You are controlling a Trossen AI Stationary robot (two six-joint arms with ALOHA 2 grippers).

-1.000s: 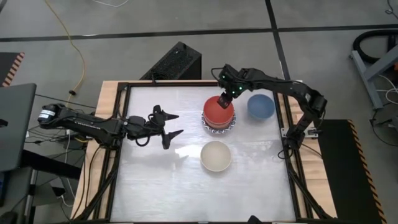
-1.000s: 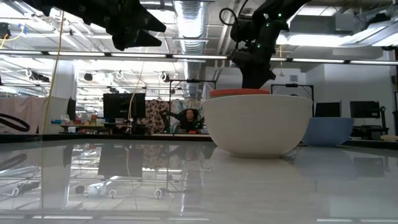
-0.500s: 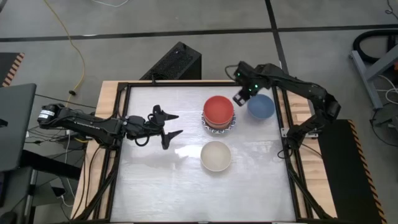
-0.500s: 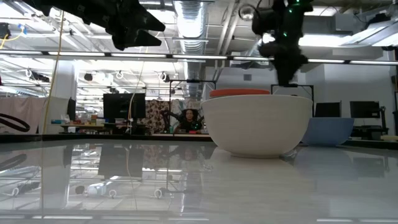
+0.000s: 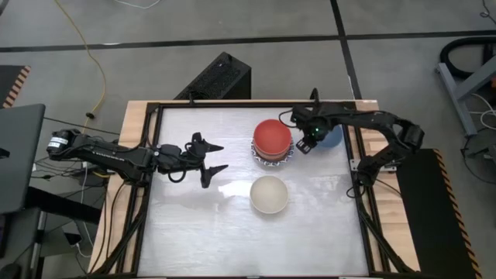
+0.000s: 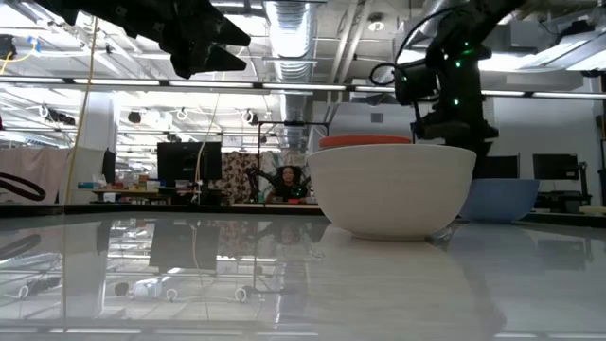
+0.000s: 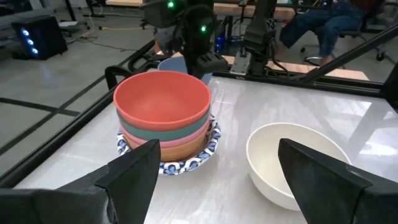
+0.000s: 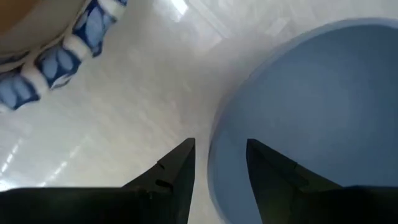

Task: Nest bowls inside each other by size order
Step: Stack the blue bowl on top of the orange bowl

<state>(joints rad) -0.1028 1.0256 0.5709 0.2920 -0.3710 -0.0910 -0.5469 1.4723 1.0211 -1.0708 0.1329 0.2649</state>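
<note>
The right gripper (image 5: 307,144) has come down from above the red bowl (image 5: 272,136) to the blue bowl (image 5: 332,137) near the table's (image 5: 194,225) far right corner, its open fingers (image 8: 175,167) straddling that bowl's near rim, one inside and one outside, as only the right wrist view shows. The left gripper (image 5: 218,156) has stayed by the left edge, fingers spread and empty. The left wrist view shows green, pink and orange bowls stacked under the red one on a blue-patterned plate (image 7: 205,152); the cream bowl (image 5: 269,194) sits alone nearer the front, hiding the stack in the low view.

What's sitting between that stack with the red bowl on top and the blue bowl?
The right gripper, fingers open astride the blue bowl's near rim. Otherwise only bare table separates it from the stack. The high view and right wrist view show this.
</note>
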